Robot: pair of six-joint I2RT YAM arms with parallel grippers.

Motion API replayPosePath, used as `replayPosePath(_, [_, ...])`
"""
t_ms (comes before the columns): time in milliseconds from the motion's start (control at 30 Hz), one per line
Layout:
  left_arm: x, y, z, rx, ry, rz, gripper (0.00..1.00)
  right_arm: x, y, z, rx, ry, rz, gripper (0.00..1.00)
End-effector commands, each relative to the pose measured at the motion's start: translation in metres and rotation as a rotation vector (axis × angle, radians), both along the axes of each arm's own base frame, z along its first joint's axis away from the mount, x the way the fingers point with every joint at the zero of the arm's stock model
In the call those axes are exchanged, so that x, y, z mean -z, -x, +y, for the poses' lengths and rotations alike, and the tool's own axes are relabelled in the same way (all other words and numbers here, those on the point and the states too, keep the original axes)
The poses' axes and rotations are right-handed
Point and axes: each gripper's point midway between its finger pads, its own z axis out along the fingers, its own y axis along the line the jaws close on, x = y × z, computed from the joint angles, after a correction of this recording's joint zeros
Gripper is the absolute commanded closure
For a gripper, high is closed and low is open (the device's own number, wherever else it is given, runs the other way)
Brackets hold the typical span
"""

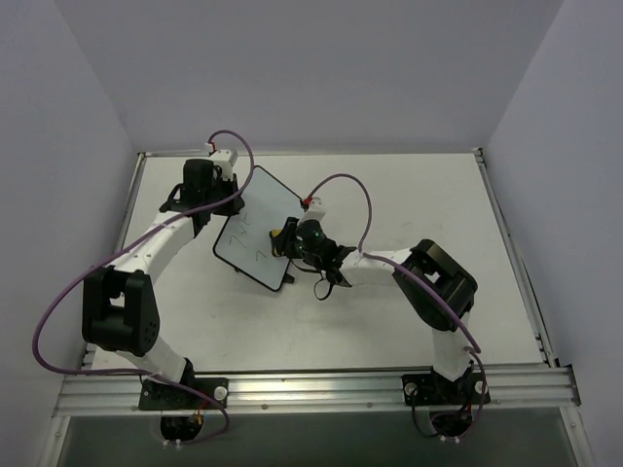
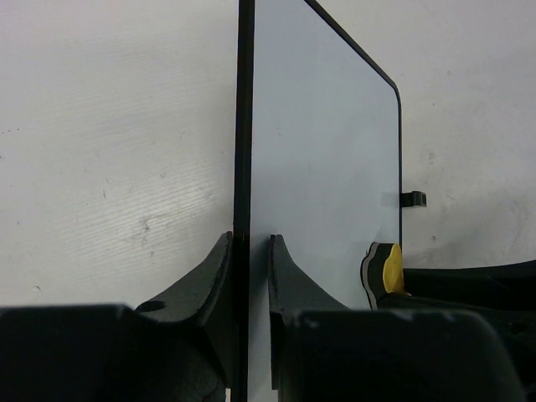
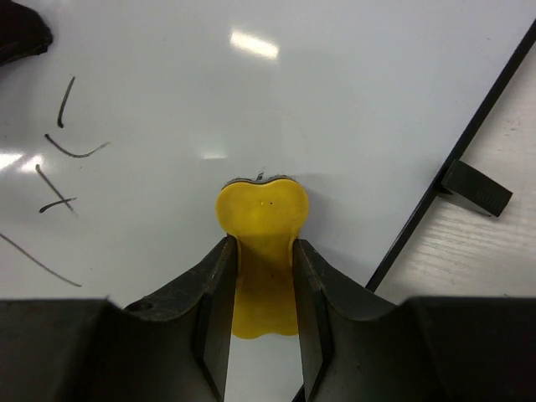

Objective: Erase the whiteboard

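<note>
Pale walls (image 1: 321,68) stand on three sides of a white counter (image 1: 409,195). The whiteboard (image 1: 265,199) sits slanted a bit left of the middle, between the two arms, and wide white counter shows to its right and down to the metal rail (image 1: 321,384). The left end effector (image 2: 249,251) is closed on the board's thin black edge, one finger on each side, while the right end effector (image 3: 262,251) is squeezed on a yellow eraser (image 3: 262,209) that touches the board near its right edge, close to a little black foot (image 3: 477,188) and away from the dark pen marks (image 3: 63,159).
</note>
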Motion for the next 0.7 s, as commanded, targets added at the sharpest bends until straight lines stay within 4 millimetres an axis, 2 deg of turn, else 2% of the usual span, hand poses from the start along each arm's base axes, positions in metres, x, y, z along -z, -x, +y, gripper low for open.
replayPosePath(0, [0.021, 0.018, -0.008, 0.037, -0.053, 0.059, 0.98, 0.079, 0.014, -0.039, 0.017, 0.201, 0.183, 0.91])
replayPosePath(133, [0.022, 0.018, -0.008, 0.038, -0.055, 0.061, 0.98, 0.08, 0.009, -0.042, 0.022, 0.202, 0.188, 0.91])
replayPosePath(267, [0.02, 0.017, -0.007, 0.037, -0.056, 0.053, 0.98, 0.076, 0.008, -0.037, 0.006, 0.2, 0.177, 0.91])
replayPosePath(367, [0.02, 0.017, -0.007, 0.036, -0.057, 0.053, 0.98, 0.069, 0.011, -0.025, -0.011, 0.21, 0.151, 0.91])
replayPosePath(500, [0.02, 0.017, -0.007, 0.031, -0.059, 0.05, 0.98, 0.053, 0.024, 0.003, -0.059, 0.218, 0.108, 0.91])
replayPosePath(667, [0.02, 0.018, -0.008, 0.03, -0.068, 0.044, 0.98, 0.043, 0.02, 0.02, -0.094, 0.187, 0.095, 0.91])
